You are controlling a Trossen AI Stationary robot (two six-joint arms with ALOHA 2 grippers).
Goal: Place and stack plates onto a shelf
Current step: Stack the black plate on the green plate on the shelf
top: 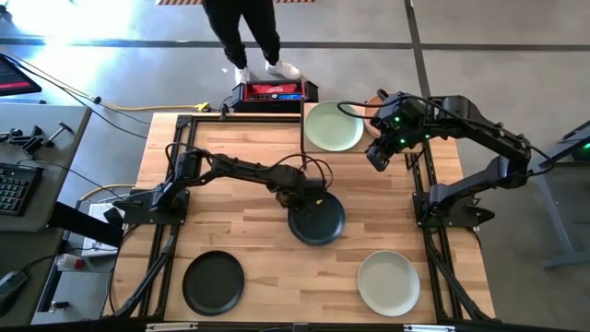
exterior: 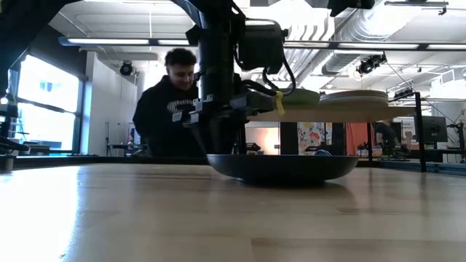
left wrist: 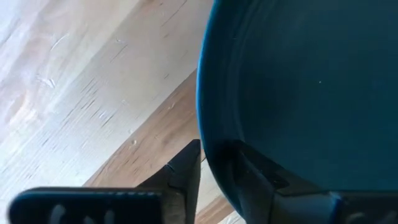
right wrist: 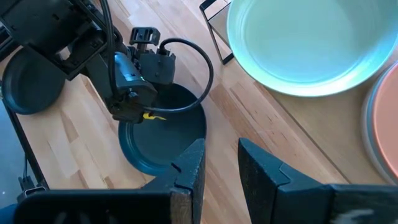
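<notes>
High view, L to R: my left gripper (top: 309, 196) straddles the near rim of the dark teal plate (top: 318, 221) mid-table, fingers either side, not visibly clamped.

Plate looks stiff, smooth, likely slippery, so I'd pinch the rim.

Right gripper (top: 376, 157) hangs part-open, empty, by the shelf (top: 308, 106) w/ the pale green plate (top: 334, 126).

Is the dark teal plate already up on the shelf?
No, the dark teal plate sits on the tabletop mid-table, with the left gripper at its rim.
</notes>
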